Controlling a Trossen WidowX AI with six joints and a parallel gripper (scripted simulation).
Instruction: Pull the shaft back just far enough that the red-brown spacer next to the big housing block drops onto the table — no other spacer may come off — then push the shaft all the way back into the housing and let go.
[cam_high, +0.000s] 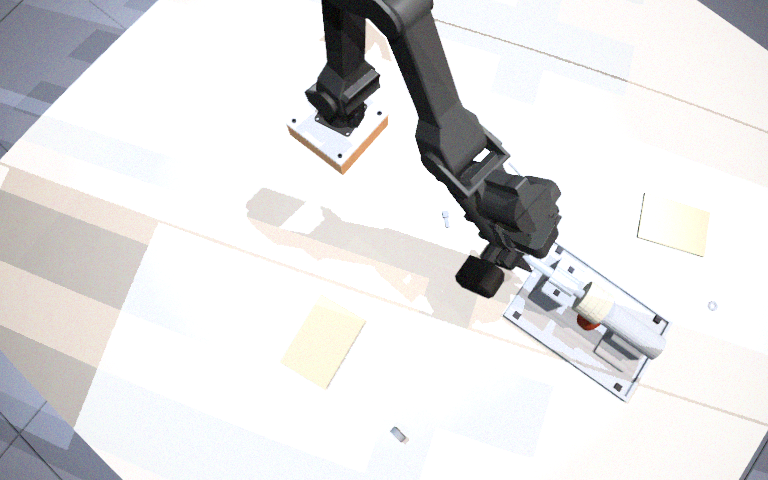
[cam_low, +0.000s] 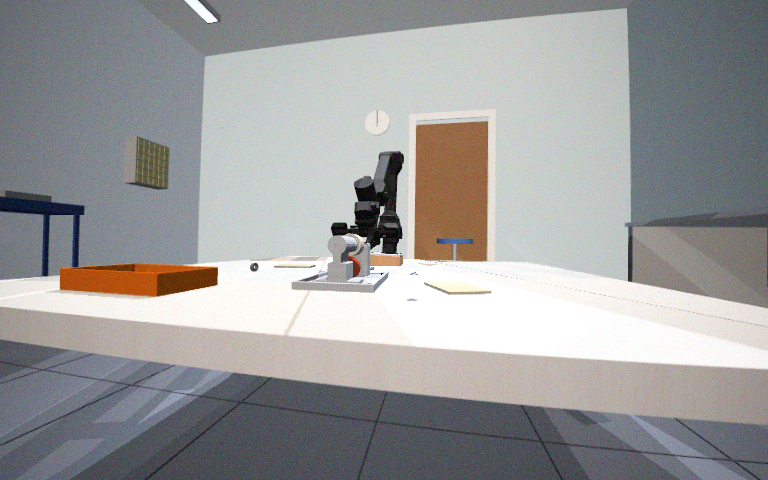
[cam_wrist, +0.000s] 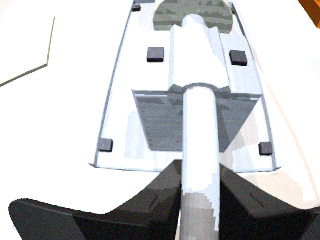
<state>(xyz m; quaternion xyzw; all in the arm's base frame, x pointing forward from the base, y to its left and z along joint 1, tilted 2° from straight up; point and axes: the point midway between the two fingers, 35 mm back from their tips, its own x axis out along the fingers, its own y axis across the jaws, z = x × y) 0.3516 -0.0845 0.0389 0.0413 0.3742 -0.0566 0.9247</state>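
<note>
White table (cam_low: 509, 339) bearing grey base plate (cam_high: 529, 331), orange tray (cam_low: 135, 278), two beige cards (cam_high: 322, 341).

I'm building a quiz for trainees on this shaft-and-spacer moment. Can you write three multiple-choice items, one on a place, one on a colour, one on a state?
1. Where is the small red-brown ring spacer?
A. Threaded on the shaft
B. Down on the grey base plate beside the housing
C. In the orange tray

2. What colour is the wide spacer seen on the shaft line?
A. Cream
B. Blue
C. Black

3. What is the black parallel-jaw gripper doing?
A. Open above the plate
B. Shut on nothing
C. Shut on the end of the pale grey metal shaft

Answers:
1 B: the top view shows it low beside the pale cylindrical housing block, on the base plate.
2 A: both the top and wrist views show it cream.
3 C: the wrist view shows the shaft end between the dark fingers.
</note>
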